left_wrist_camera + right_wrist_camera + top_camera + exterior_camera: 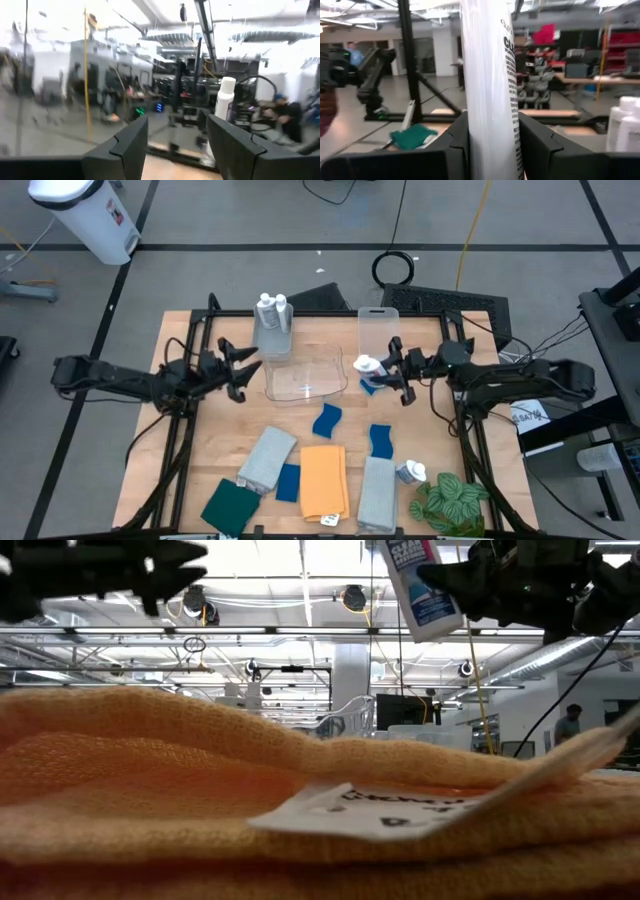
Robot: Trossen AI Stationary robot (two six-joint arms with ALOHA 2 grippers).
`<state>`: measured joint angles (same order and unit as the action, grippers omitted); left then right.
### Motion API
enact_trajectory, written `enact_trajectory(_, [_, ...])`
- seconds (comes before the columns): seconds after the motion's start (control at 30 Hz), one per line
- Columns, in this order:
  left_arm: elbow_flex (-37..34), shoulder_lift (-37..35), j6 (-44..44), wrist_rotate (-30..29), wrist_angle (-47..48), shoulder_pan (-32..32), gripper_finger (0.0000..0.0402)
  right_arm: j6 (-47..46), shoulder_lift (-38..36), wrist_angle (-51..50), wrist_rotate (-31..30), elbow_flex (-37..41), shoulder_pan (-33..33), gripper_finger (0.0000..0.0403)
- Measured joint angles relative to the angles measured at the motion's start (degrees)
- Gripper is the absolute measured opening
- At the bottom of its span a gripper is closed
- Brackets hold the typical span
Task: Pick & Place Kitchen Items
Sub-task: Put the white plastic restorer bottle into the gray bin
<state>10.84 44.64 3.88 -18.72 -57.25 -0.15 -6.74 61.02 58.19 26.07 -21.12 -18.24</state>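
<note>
White plastic bottle with a blue label (pixel 487 90) is clamped in your right tool (pixel 393 370), lifted above the wooden surface (pixel 180 450) beside the clear plastic bin (pixel 305 377), so carry it over and lower it in; your left tool (pixel 240 366) waits released.

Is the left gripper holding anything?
No: in the left wrist view the left gripper shows open air between its spread fingers, while the right gripper is the one clamping a white bottle.

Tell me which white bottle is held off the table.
The white bottle gripped in the right hand, beside the clear bin; the rear pair and the one by the plant are not held.
</note>
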Motion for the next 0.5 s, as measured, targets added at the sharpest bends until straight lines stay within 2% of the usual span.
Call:
enact_trajectory(0.07, [3.93, 1.84, 4.05, -0.31, 0.07, 0.71, 0.0207, -0.36, 2.01, 4.32, -2.34, -0.02, -0.02, 0.0096])
enact_trajectory(0.2, [11.47, 8.03, 2.85, 1.12, 0.46, 3.1, 0.0207, -3.98, 6.55, 13.02, -3.57, -0.02, -0.01, 0.0097])
enact_trajectory(0.37, [20.03, 18.53, -3.47, 11.84, 6.82, 4.23, 0.0207, -5.34, 11.79, 16.65, -3.52, -0.02, 2.25, 0.0096])
enact_trajectory(0.5, [28.89, 25.04, -5.99, 16.72, 16.77, 4.31, 0.0207, -4.49, 14.19, 17.36, -3.44, -1.24, 3.66, 0.0096])
